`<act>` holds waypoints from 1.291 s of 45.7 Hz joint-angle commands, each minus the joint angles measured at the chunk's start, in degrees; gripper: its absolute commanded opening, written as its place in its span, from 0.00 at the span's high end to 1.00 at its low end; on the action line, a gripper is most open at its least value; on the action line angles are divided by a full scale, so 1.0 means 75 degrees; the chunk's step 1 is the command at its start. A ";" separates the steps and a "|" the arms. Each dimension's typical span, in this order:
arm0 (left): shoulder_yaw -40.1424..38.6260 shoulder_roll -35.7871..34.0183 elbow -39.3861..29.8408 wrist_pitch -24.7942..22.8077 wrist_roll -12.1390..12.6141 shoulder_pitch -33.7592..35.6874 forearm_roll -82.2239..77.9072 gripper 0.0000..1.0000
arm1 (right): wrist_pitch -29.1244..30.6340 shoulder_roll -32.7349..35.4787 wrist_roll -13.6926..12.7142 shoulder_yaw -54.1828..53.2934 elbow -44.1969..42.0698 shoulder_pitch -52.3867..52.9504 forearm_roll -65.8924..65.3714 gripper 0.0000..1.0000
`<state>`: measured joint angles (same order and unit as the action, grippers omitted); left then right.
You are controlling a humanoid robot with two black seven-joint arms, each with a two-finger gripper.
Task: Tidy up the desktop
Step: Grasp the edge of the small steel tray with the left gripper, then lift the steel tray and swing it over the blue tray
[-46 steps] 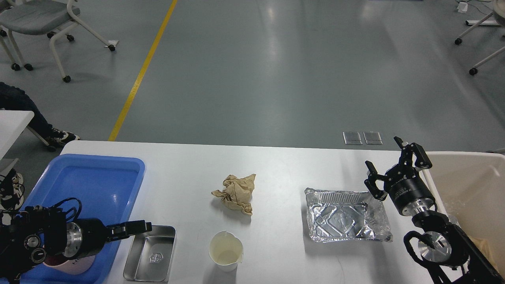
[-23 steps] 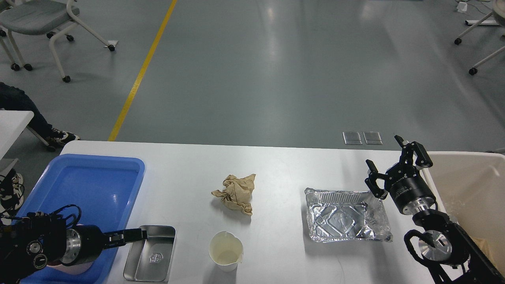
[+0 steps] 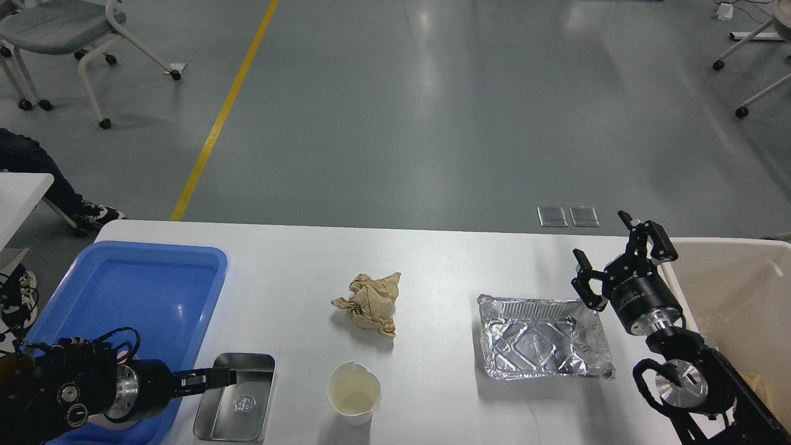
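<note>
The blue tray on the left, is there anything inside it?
The blue tray shows a bare blue floor across its far part. Its near corner is covered by the left arm, where something pale pink peeks out; what it is cannot be told.

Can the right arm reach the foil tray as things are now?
Probably yes. The right gripper hangs open just beyond the foil tray's far right corner, and nothing lies between them on the desktop. The beige bin stands to its right, out of the way.

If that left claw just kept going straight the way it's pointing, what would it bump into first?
The left gripper points right, at the near-left rim of the steel tray. That tray would likely be first; beyond it stands the paper cup. Its height above the desktop is unclear, so it might pass over the rim.
</note>
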<state>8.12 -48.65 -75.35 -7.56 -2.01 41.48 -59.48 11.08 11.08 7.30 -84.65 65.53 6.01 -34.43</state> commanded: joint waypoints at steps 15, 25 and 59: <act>0.0229 0.0205 0.0238 0.0024 -0.0048 -0.0023 -0.0049 0.61 | 0.0000 0.0000 0.0000 -0.0011 -0.0101 0.0031 0.0008 0.00; 0.0464 0.0264 0.0344 0.0270 -0.0118 0.0012 -0.0061 0.78 | 0.0000 0.0000 0.0000 -0.0011 -0.0101 0.0031 -0.0003 0.00; 0.0406 -0.0696 -0.0207 0.0013 -0.0833 0.1358 0.0103 1.00 | -0.0012 -0.0024 0.0000 0.0001 -0.0195 0.0183 0.0008 0.00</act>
<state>11.13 -50.90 -75.15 -6.10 -6.78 47.00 -58.79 11.00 10.95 7.30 -84.59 63.98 7.34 -34.43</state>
